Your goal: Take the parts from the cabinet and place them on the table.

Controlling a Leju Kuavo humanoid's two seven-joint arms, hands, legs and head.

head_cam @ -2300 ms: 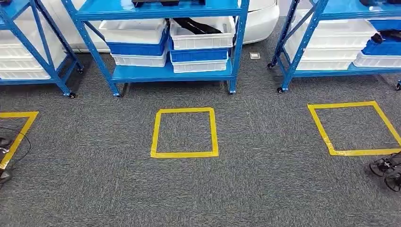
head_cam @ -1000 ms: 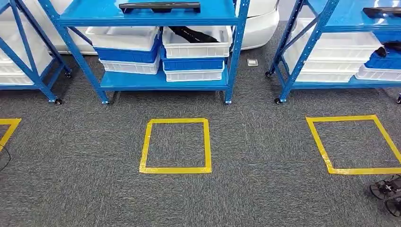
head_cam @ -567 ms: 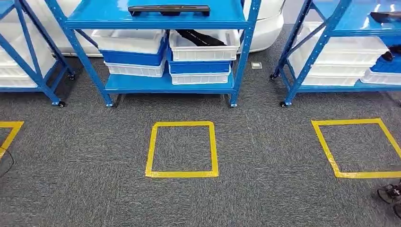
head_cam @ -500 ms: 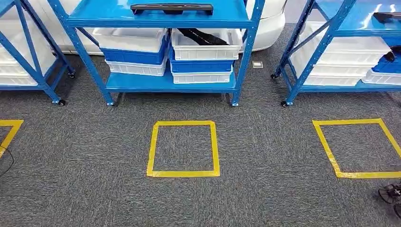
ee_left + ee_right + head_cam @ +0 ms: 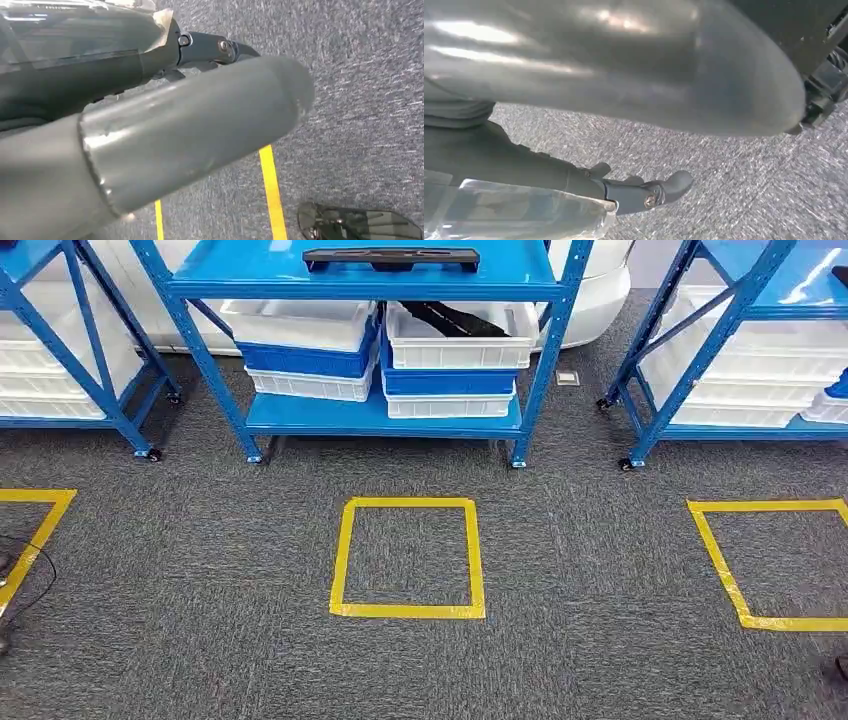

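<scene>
where the carpet ends, three blue racks (image 5: 370, 270) hold bins.

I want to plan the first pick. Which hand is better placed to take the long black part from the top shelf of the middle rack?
Hard to choose. The long black part lies centred ahead on the middle rack. The left hand and right hand both hang over carpet, holding nothing. The part may need both.

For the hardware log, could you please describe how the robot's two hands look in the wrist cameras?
The left hand shows a thick, smooth grey thumb with a rounded tip, small scuffs and a seam line, darker slim fingers with a visible screw, and clear plastic film over the back. The right hand looks alike: glossy grey thumb, dark fingers, clear film.
</scene>
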